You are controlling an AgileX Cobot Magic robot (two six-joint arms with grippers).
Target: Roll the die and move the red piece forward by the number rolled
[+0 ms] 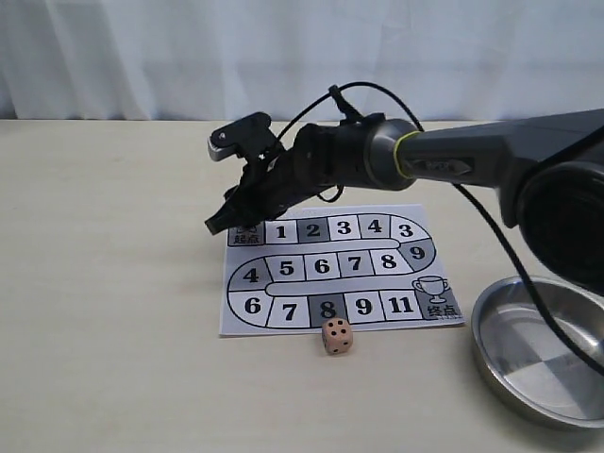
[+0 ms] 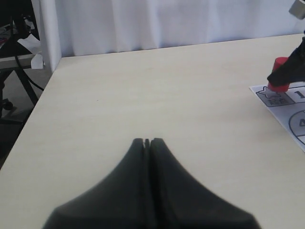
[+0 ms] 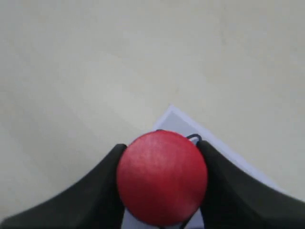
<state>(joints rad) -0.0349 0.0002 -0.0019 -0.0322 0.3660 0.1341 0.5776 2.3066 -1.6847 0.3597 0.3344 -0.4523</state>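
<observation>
The right arm reaches right across the board to its far left corner. The right gripper is tipped down at the start square, the one left of square 1. From the exterior view the red piece is hidden behind those dark fingers. The right wrist view settles it: there's the red piece, round top facing the camera, and one black finger pressed to each side of it. That is a firm pinch on the cylinder.

From the left wrist view you can see it side-on too, upright, its base at the start square on the corner of the sheet. Whether it is resting on the paper or just off it, I cannot tell.

The die sits on the table, just off the near edge of the board, right below the grey square 8. It is well apart from the red piece. Its pips are too small for me to count.

The left gripper hangs over bare table well left of the board, its two fingers pressed flat together on nothing.

A shiny metal bowl waits off to the right.
</observation>
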